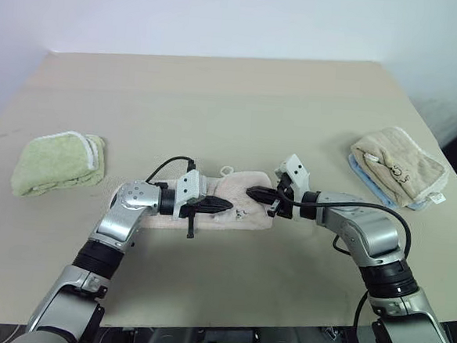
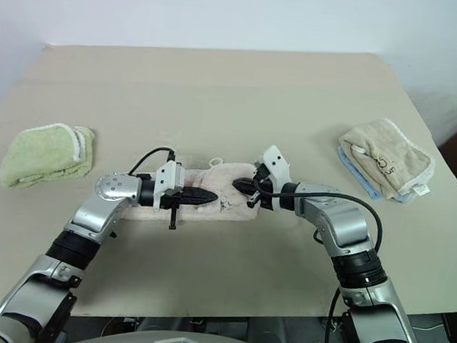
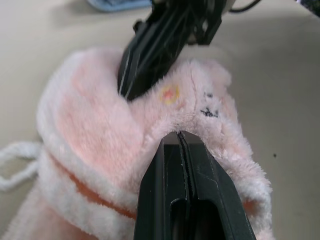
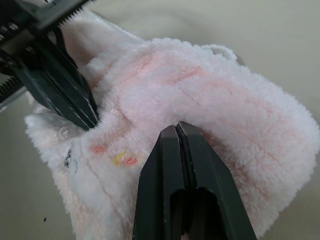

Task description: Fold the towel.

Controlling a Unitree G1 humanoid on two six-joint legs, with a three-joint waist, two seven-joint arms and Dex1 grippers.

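The pale pink towel (image 1: 225, 203) lies folded into a long strip on the bench (image 1: 218, 100), a little in from the near edge and about midway between the left and right edges. A small white loop (image 1: 227, 171) sticks out at its far side, and a small dark mark (image 1: 241, 214) shows toward its right end.

Both claws sit on the towel, pointing at each other from either end. The left claw (image 1: 224, 206) has its two black fingers pressed together, tips down on the pink pile beside the dark mark. The right claw (image 1: 250, 193) is likewise closed, tips on the cloth near the far fold. Whether either pinches cloth is unclear.

A light green towel (image 1: 59, 162) sits near the left edge, and a beige towel (image 1: 398, 164) near the right edge, atop a blue cloth (image 1: 363, 171).
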